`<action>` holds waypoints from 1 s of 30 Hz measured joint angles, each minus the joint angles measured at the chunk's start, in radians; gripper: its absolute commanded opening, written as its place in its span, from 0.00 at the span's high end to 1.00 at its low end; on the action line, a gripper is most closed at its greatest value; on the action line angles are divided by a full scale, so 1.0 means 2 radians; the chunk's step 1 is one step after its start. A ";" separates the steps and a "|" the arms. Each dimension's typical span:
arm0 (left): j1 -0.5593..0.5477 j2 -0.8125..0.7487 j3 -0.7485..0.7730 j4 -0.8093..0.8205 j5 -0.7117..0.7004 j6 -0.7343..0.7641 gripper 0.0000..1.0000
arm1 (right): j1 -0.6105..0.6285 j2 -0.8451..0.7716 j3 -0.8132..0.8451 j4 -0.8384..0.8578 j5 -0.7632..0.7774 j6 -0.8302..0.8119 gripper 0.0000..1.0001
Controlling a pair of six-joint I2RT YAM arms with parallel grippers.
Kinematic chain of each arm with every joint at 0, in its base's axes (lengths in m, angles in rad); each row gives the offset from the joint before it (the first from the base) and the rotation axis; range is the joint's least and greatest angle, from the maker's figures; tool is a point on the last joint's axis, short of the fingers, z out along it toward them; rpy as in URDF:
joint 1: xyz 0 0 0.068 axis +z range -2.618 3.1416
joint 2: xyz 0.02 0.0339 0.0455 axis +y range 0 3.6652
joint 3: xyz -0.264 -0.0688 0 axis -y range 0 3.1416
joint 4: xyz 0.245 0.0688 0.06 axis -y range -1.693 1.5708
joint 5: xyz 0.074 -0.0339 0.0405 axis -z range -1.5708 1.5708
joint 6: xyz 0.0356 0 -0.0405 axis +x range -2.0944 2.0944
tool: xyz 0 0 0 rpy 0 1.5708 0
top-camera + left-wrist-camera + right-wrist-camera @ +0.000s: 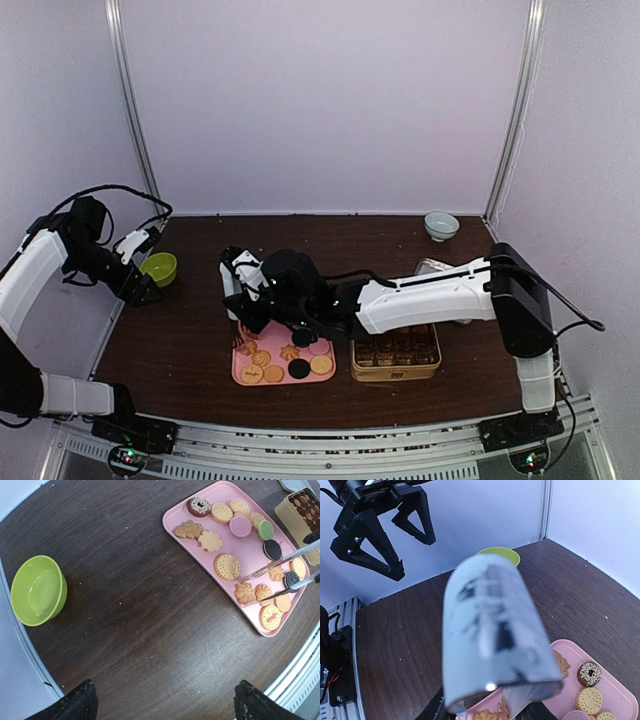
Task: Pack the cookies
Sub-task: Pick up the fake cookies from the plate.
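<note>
The cookies (227,566) lie on a pink tray (240,547): tan rounds and flower shapes, plus pink, green and black discs. From above, the cookies (270,362) sit just in front of my right gripper (292,322). That gripper is shut on metal tongs (492,630), whose blurred handle fills the right wrist view. The tongs' two arms (280,566) reach over the tray's left side, either side of a small flower cookie (276,573). My left gripper (167,700) hangs open over bare table, beside a green bowl (37,590).
A gold tin (395,352) with filled compartments stands right of the pink tray (283,379). Behind it lies a silvery lid (432,266). A white bowl (441,225) sits at the back right. The green bowl (159,268) is at the left edge.
</note>
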 measured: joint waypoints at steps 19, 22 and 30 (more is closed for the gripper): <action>0.000 -0.002 0.000 -0.008 0.000 0.003 0.02 | 0.009 -0.049 -0.121 0.076 0.001 0.007 0.68; 0.000 -0.002 0.000 -0.008 0.000 0.003 0.02 | 0.015 -0.056 -0.128 0.074 0.006 0.004 0.77; 0.000 -0.002 0.000 -0.008 0.001 0.003 0.02 | 0.023 -0.059 -0.118 0.052 0.022 -0.007 0.86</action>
